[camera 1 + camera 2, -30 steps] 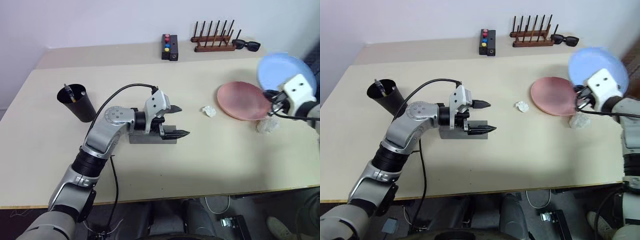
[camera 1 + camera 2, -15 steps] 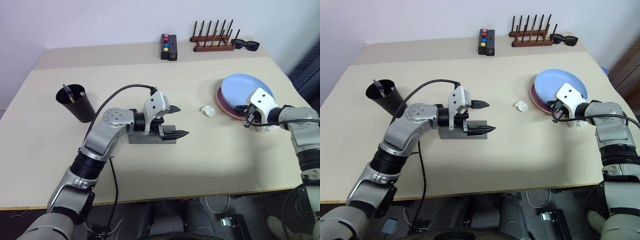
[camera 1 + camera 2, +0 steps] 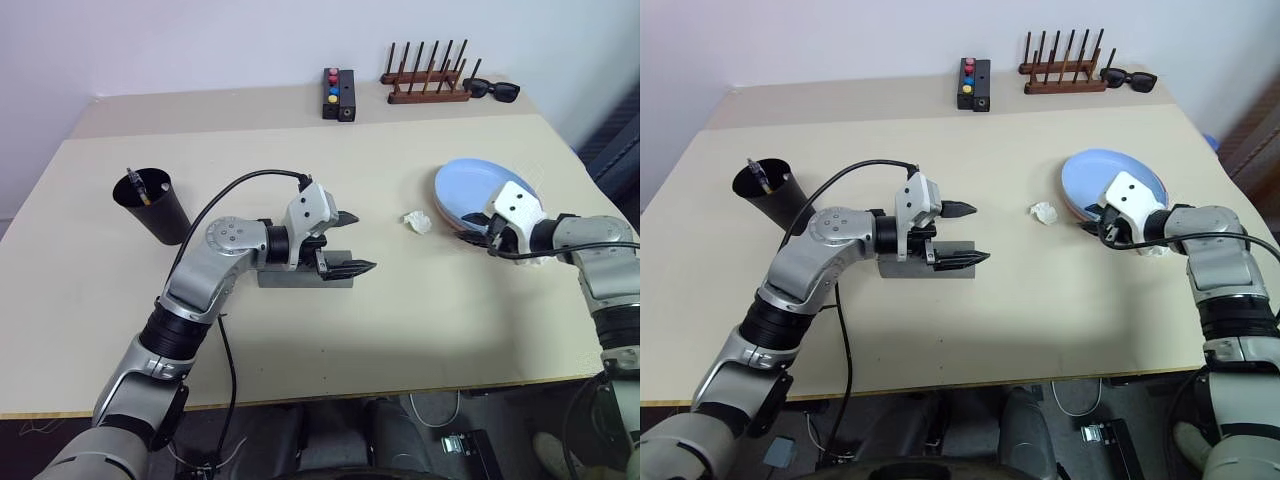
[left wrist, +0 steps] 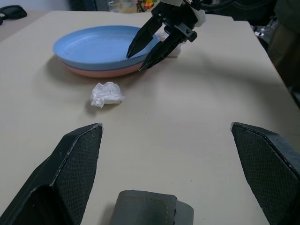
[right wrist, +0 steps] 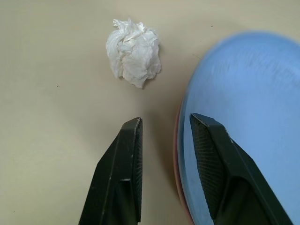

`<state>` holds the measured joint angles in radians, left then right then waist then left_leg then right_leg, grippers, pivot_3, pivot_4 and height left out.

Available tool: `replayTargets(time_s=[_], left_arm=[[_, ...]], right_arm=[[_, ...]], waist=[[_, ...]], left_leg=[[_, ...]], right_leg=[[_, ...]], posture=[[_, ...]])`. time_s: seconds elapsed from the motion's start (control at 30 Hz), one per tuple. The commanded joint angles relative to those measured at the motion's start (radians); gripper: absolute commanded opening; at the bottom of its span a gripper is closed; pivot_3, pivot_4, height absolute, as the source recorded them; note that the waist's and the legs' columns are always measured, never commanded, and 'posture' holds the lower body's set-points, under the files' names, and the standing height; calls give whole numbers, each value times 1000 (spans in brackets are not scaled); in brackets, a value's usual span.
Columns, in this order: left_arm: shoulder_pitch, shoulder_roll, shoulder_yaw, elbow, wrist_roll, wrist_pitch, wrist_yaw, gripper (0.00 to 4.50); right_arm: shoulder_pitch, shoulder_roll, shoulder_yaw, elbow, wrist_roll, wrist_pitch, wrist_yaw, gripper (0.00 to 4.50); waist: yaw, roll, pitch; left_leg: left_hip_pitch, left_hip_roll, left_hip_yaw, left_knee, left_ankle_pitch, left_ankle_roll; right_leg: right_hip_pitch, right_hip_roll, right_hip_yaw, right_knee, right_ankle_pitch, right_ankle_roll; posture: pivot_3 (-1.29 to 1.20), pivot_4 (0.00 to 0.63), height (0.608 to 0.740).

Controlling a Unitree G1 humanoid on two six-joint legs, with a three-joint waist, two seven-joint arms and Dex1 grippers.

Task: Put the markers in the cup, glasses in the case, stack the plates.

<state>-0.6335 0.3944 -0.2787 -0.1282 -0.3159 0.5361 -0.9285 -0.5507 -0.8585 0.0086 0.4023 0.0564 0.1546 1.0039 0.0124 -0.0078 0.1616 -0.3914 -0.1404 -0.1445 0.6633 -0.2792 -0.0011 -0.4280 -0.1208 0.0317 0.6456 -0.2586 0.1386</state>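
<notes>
Left eye view: the left gripper (image 3: 356,242) sits at mid-frame, jaws spread wide and holding nothing, just above the grey case (image 3: 300,276), which lies closed on the beige counter (image 3: 400,330). At the right of the frame the right gripper (image 3: 474,238) has its jaws partly apart at the near edge of the blue plate (image 3: 480,192), which lies stacked on the pink plate; whether they touch the rim is unclear. A crumpled white tissue (image 3: 417,222) lies just left of the plates. The black cup (image 3: 153,205) stands at the left with the markers (image 3: 134,185) in it. Along the back edge are a black box with coloured buttons (image 3: 339,94), a wooden rack (image 3: 428,82) and black sunglasses (image 3: 492,91), under a plain pale wall.

Right eye view: same layout, with floor and cables below the counter's front edge.

Left wrist view: the wide-set fingers (image 4: 70,173) frame the case end at the bottom; the pink plate (image 4: 101,71) shows under the blue one, with the right gripper's tips beside the rims.

Right wrist view: two black fingers (image 5: 119,173) stand parted, pinching nothing, one over bare counter, the other at the blue plate's rim, tissue ahead
</notes>
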Motion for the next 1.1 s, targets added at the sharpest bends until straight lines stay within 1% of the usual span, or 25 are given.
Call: replayTargets(time_s=[0.03, 0.13, 0.2, 0.27, 0.4, 0.47, 0.57, 0.73, 0.93, 1.1], left_arm=[[-3, 2, 19, -27, -8, -12, -1, 4500], [-7, -1, 15, -26, -7, -14, -3, 4500], [-12, -2, 16, -22, -6, -14, -4, 4500], [-13, -1, 17, -20, -5, -16, -5, 4500], [-5, 2, 18, -23, -6, -16, -6, 4500], [-1, 2, 17, -22, -6, -18, -7, 4500], [2, 2, 13, -18, -5, -22, -10, 4500], [-4, 3, 2, -11, -4, -24, -30, 4500], [-2, 16, 5, -11, 0, -24, -50, 4500], [7, 19, 3, -28, -1, -16, -46, 4500]], right_arm=[[-12, -26, -71, -65, 29, 31, -37, 1702], [-15, -33, -84, -85, 26, 43, -54, 1702], [-20, -46, -122, -112, 47, 75, -65, 1702], [-9, -73, -170, -150, 81, 146, -61, 1702], [106, -174, -258, -237, 141, 278, -1, 1702], [177, -212, -293, -250, 152, 311, 14, 1702], [263, -240, -324, -248, 158, 335, 26, 1702], [298, -246, -306, -189, 151, 325, 37, 1702], [246, -220, -253, -92, 125, 277, 18, 1702], [202, -186, -195, 9, 87, 202, -7, 1702]], waist=[[0, 0, 0], [0, 0, 0], [0, 0, 0], [1, 0, 0], [8, 0, 0], [4, 0, 0], [1, 0, 0], [-4, 1, 0], [0, 1, 0], [1, 1, 0]], left_leg=[[0, 0, 0, 0, 0, 0], [0, 0, 0, 0, 0, 0], [0, 0, 0, 0, 0, 0], [0, 0, 0, 0, 0, 0], [-1, 0, -1, 0, 0, 0], [-1, 0, -1, 0, 0, 1], [0, 0, 0, 0, -1, 1], [1, 0, 2, 0, -1, 1], [0, 0, 2, 0, -1, 1], [0, 0, 2, 0, -1, 1]], right_leg=[[0, 0, 0, 0, 0, 0], [0, 0, 0, 0, 0, 0], [0, 0, 0, 0, 0, 0], [0, 0, 0, 0, 0, 0], [0, 0, 0, -1, 0, 0], [1, 0, 0, -1, 0, 0], [1, 0, 0, -1, 0, 0], [0, 0, 1, 0, 0, 0], [0, 0, 1, -1, 0, 0], [0, 0, 1, -1, 0, 0]], posture=[[0, 150, 740], [0, 150, 740], [0, 150, 740], [0, 150, 740], [0, 150, 740], [0, 150, 740], [0, 150, 740], [0, 150, 740], [0, 150, 740], [0, 150, 740]])
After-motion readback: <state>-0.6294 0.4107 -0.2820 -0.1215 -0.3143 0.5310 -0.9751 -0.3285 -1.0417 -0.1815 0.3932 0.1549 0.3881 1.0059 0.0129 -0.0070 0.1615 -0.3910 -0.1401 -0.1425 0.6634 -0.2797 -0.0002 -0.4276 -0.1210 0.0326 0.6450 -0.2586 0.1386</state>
